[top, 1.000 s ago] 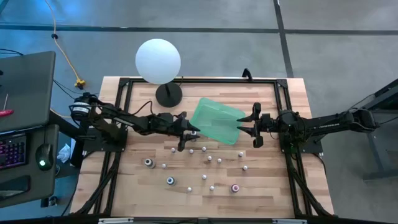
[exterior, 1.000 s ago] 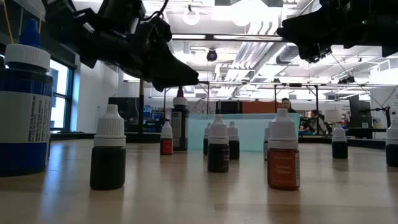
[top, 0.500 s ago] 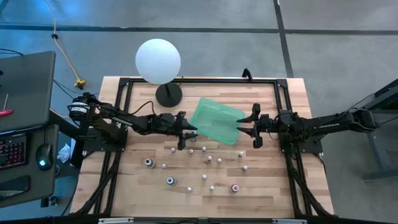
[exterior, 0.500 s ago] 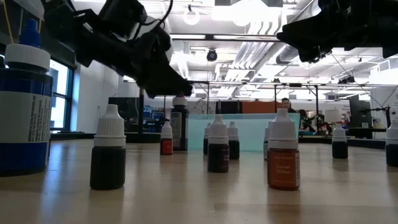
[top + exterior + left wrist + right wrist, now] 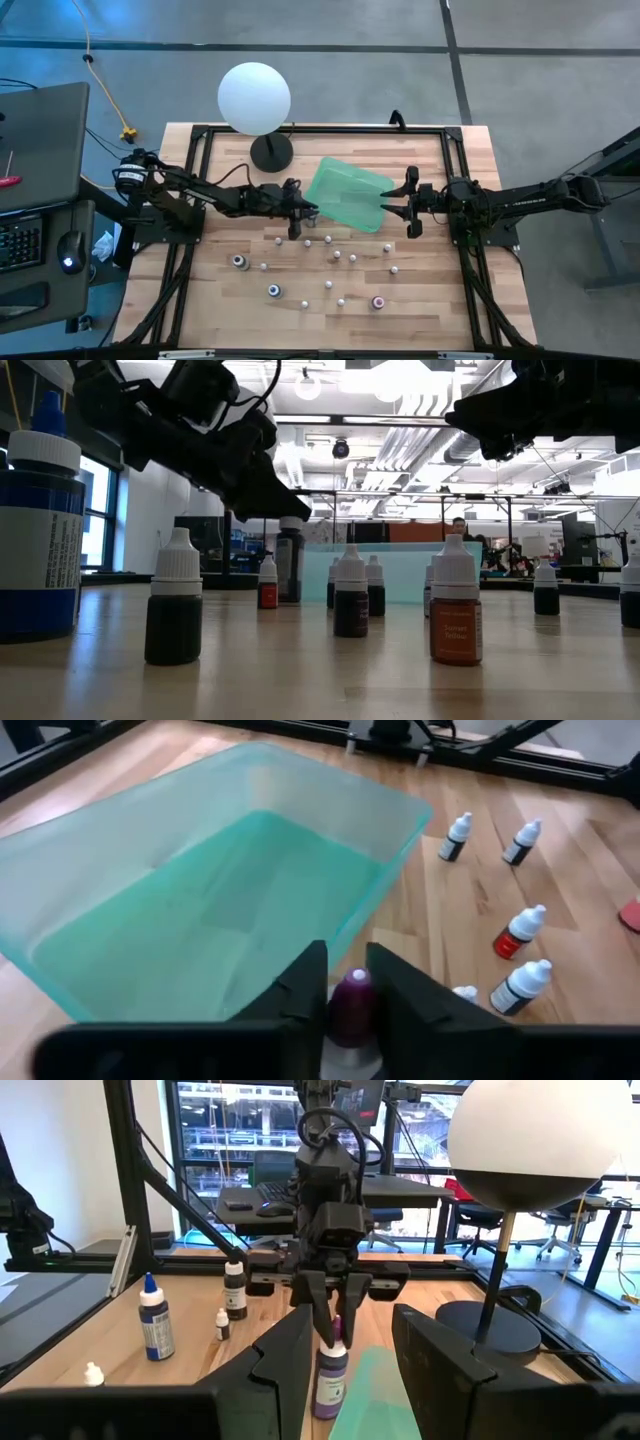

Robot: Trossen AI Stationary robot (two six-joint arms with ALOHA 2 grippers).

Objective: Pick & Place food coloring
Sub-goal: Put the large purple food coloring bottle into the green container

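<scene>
The food coloring is several small bottles standing upright, scattered over the wooden table (image 5: 330, 262). One taller bottle with a purple cap (image 5: 331, 1370) stands by the left side of the green tray (image 5: 345, 195). My left gripper (image 5: 297, 222) is shut on that bottle's top. My right gripper (image 5: 398, 204) hangs open above the tray's right edge, holding nothing. My left gripper pinches the bottle's purple cap (image 5: 351, 992) between its two fingers, one on either side. The fingers (image 5: 312, 1312) slant down at it from the table's left side. The bottle stands upright with its base on the table, beside the tray wall.
A big white ball on a black stand (image 5: 254, 96) is at the far left of the table. Three larger bottles (image 5: 239, 262), (image 5: 274, 290), (image 5: 378, 301) stand toward the near edge. A black frame (image 5: 196, 180) runs along the table's sides.
My left gripper has tipped and sunk slightly onto the purple-capped bottle, and its fingers, spread wide before, have shut on the cap. The bottle has stayed where it stood. My right gripper has kept still.
</scene>
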